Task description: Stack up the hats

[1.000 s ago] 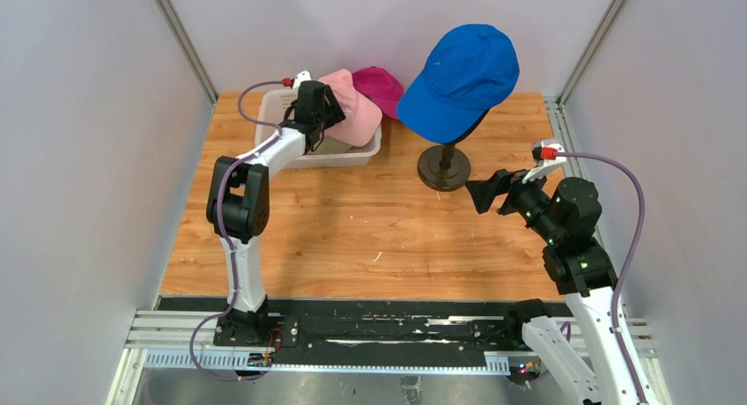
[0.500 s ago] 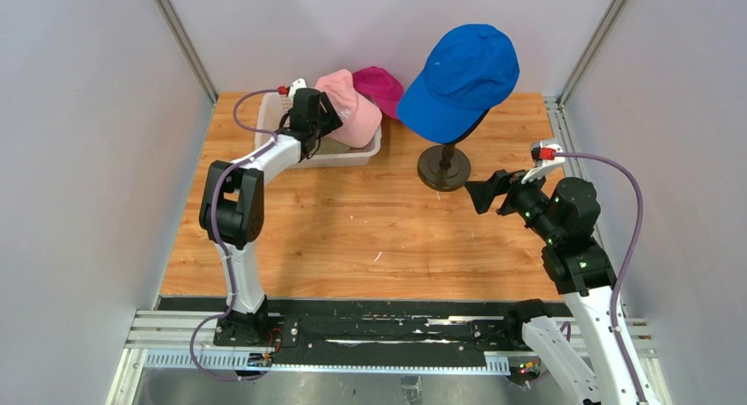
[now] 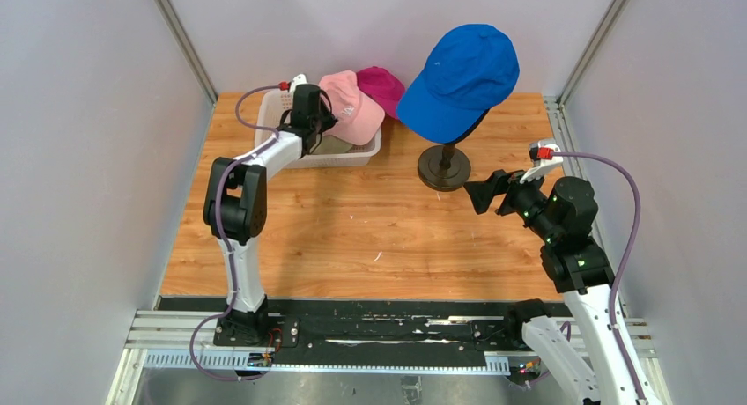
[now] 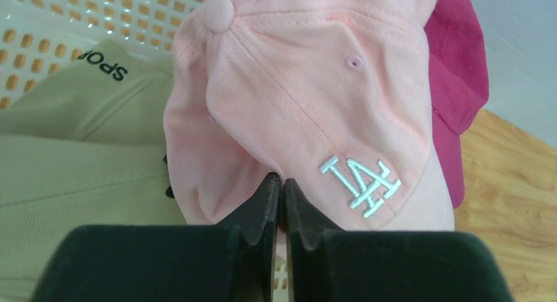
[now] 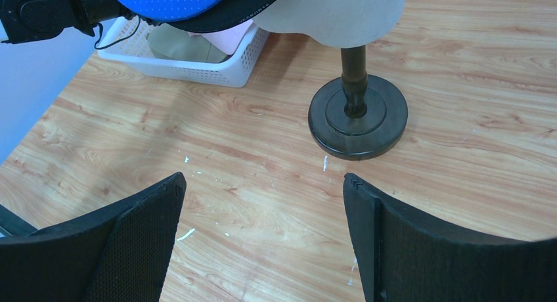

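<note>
Left pincer [image 4: 279,181] clamps pink cap [image 4: 309,85] above wooden table [image 3: 352,224].

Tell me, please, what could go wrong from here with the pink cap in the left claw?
The left claw pinches the pink cap only by a thin fold at its edge, so it may slip out. The magenta cap lies against the pink one and could be dragged along. The blue cap sits high on its stand; a careless swing could tip it.

Pale grey walls [image 3: 88,158] are closing in around a wood-grain table [image 3: 352,238]; soft, even light is falling everywhere.
</note>
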Controlling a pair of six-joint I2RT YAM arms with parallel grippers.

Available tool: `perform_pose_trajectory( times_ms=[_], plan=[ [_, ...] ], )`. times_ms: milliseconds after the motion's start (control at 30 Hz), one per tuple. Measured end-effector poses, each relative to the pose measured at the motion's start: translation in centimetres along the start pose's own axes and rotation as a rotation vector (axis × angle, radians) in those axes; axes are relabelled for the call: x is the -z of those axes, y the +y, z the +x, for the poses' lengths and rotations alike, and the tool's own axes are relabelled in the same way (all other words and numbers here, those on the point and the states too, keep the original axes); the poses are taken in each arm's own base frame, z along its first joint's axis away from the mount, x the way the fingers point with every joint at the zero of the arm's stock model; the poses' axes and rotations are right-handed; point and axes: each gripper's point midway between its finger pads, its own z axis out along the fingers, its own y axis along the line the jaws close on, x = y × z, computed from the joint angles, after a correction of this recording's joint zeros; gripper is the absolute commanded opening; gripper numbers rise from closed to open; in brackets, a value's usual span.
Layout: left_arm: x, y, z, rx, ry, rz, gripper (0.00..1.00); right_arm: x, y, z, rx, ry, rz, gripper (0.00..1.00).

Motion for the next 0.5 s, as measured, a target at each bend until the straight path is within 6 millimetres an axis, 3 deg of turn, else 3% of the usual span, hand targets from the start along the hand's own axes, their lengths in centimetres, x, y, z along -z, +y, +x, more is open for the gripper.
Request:
perform_pose_trajectory(
  times_ms=[267, 400, 500],
  plan=[
    [0.2, -0.5, -0.3, 0.008, -0.003, 0.034, 0.00, -0.1, -0.1, 0.1, 0.004, 0.004, 0.001, 0.88],
    [4.2, -0.6, -1.7, 0.013, -0.026, 0.051, 0.00, -0.1, -0.1, 0.2, 0.012, 0.007, 0.001, 0.87],
    [9.0, -2.9, -5.9, 0.023, -0.112, 0.120, 0.00, 0.0, 0.0, 0.1, 0.021, 0.004, -0.005, 0.86]
  ],
)
